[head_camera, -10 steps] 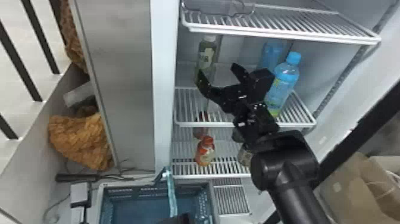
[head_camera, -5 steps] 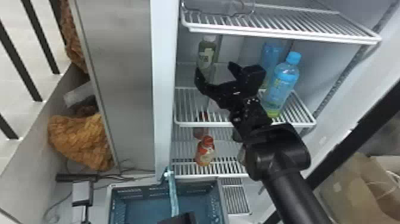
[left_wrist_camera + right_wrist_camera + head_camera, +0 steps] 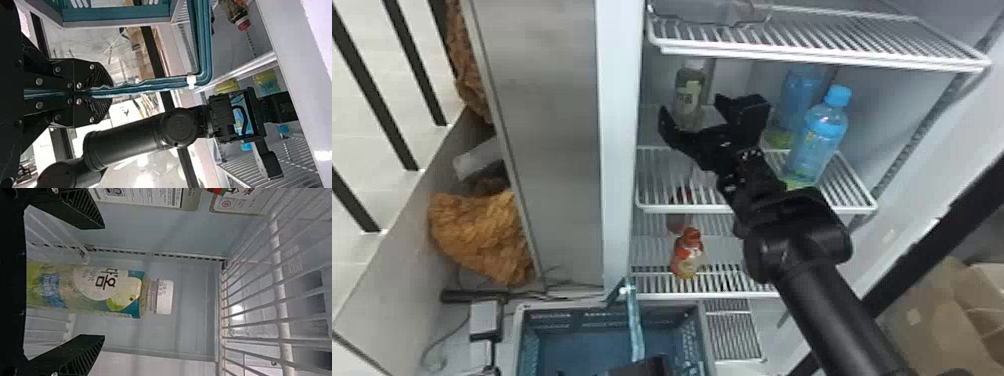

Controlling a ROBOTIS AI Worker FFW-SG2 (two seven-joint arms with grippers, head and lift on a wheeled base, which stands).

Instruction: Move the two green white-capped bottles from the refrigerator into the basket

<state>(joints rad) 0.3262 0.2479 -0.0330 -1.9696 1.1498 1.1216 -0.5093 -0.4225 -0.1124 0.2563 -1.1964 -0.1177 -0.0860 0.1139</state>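
Transfer incomplete: one green bottle (image 3: 689,82) stands in the refrigerator (image 3: 618,150), ungrasped between the sides of the wide-open, unladen right gripper (image 3: 104,282); left gripper (image 3: 112,93) is closed on the basket (image 3: 706,345) handle (image 3: 156,84); the other bottle's delivery cannot be determined.

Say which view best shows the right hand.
The head view: the right hand shows with both fingers, spread before the white-capped bottle. The left wrist view gives it from the side; the right wrist view, two fingertips close up.
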